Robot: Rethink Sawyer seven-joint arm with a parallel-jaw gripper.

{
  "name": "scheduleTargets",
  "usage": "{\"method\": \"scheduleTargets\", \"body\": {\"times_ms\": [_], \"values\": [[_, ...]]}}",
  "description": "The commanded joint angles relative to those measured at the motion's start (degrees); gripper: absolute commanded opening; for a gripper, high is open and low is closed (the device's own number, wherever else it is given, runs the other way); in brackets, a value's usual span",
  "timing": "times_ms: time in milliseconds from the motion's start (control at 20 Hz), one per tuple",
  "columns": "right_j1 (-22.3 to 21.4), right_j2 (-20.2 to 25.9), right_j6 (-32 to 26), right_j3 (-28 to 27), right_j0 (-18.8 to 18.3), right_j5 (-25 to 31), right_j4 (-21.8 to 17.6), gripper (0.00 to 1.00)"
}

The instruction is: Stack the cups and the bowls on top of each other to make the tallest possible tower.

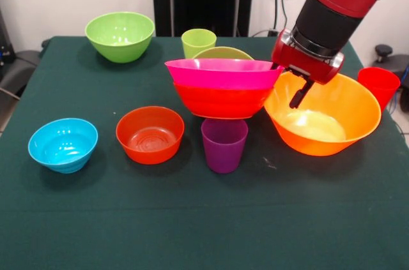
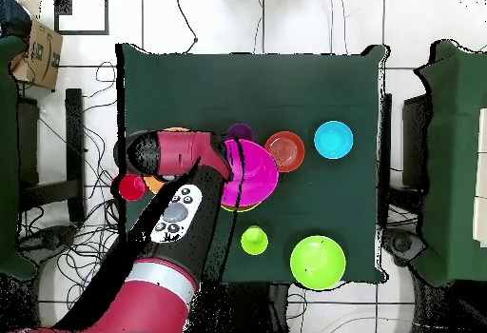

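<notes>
The tower is a large pink bowl (image 1: 223, 72) nested in a red-orange bowl (image 1: 222, 101) at mid-table; from above only the pink bowl (image 2: 249, 179) shows. A lime green bowl (image 1: 223, 52) peeks out behind it. My gripper (image 1: 300, 93) hangs over the left inner side of the large orange bowl (image 1: 326, 120), which tilts toward the front. The purple cup (image 1: 223, 145) stands just in front of the tower. A lime green cup (image 1: 198, 41) is behind it, and a red cup (image 1: 379, 85) is at far right.
A second lime green bowl (image 1: 119, 35) sits at the back left. A small blue bowl (image 1: 62, 144) and a small orange-red bowl (image 1: 150, 134) sit front left. The table's green cloth (image 1: 204, 219) lies bare in front. In the overhead view my arm (image 2: 176, 205) hides the orange bowl.
</notes>
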Motion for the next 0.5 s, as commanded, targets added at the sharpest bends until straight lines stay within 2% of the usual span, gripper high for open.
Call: {"method": "scheduleTargets", "body": {"times_ms": [50,300,500], "values": [[-1.69,6.48,5.73,-0.8,-1.39,-0.04,1.09,1.0],[-3.05,7.22,4.62,-0.36,-2.02,1.24,1.22,1.0],[-6.55,7.39,3.2,1.54,-2.43,4.04,1.07,1.0]]}}
